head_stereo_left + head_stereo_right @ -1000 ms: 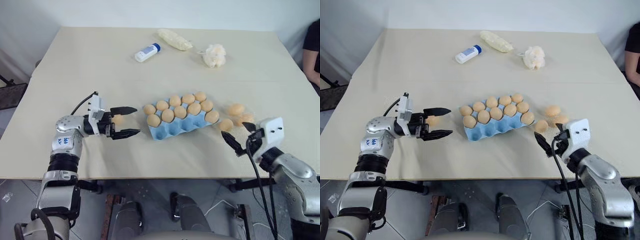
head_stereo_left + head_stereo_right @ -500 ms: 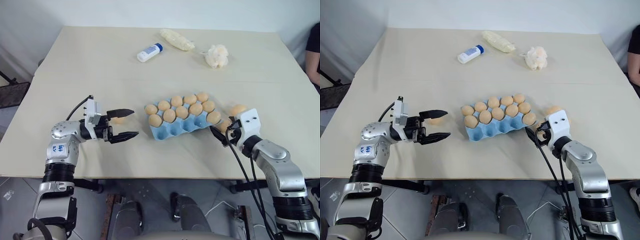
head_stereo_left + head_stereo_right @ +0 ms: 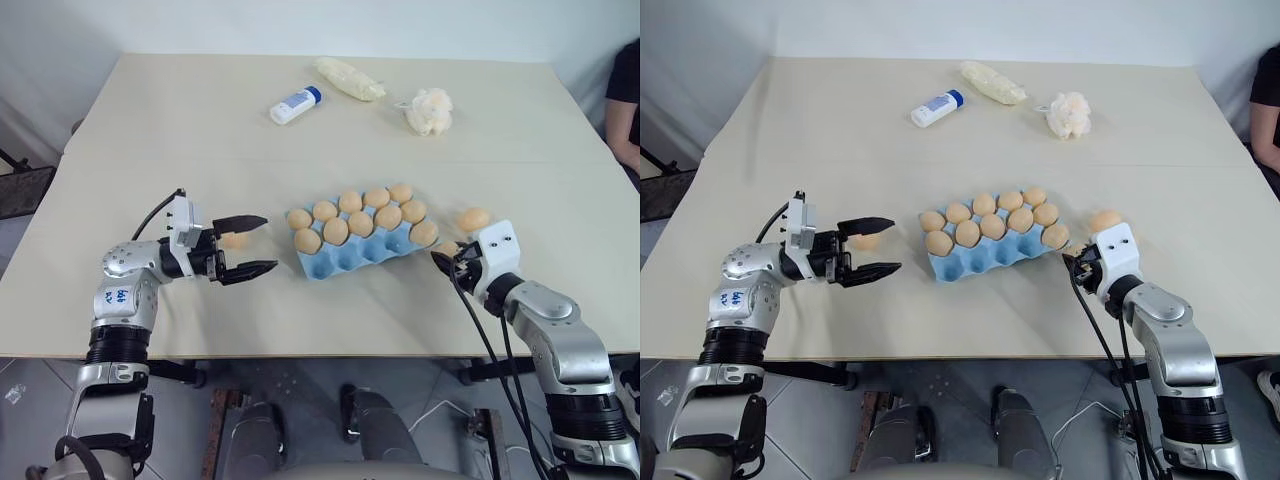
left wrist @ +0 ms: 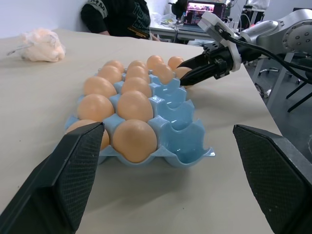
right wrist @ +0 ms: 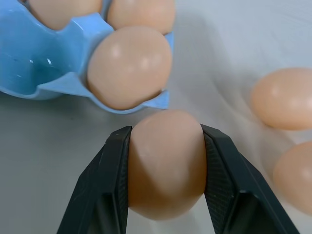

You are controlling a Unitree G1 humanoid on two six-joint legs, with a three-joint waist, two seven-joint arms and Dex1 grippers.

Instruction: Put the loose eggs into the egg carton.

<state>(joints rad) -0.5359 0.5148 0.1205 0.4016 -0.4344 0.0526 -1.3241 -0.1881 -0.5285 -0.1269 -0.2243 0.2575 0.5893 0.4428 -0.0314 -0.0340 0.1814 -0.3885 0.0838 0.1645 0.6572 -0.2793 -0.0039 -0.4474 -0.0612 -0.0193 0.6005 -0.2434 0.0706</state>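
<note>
The light blue egg carton (image 3: 352, 254) lies mid-table with several tan eggs in its two far rows; its near cups are bare except for an egg in the right-end one. My right gripper (image 3: 442, 259) is shut on a loose egg (image 5: 165, 163) just off the carton's right end. Two more loose eggs (image 5: 285, 97) (image 5: 297, 175) lie beyond it; one of them is the egg (image 3: 472, 218). My left gripper (image 3: 268, 243) stands open, pointing at the carton's left end with nothing held. Another loose egg (image 3: 236, 239) lies on the table beside its fingers.
A white bottle with a blue cap (image 3: 295, 104), a pale wrapped packet (image 3: 350, 78) and a white puff (image 3: 430, 110) lie at the far side. A person (image 3: 625, 100) sits at the right edge. The table's front edge runs just below both arms.
My right gripper moved forward and left to the egg at the carton's right end and shut on it. The left arm stayed where it was, still open.
</note>
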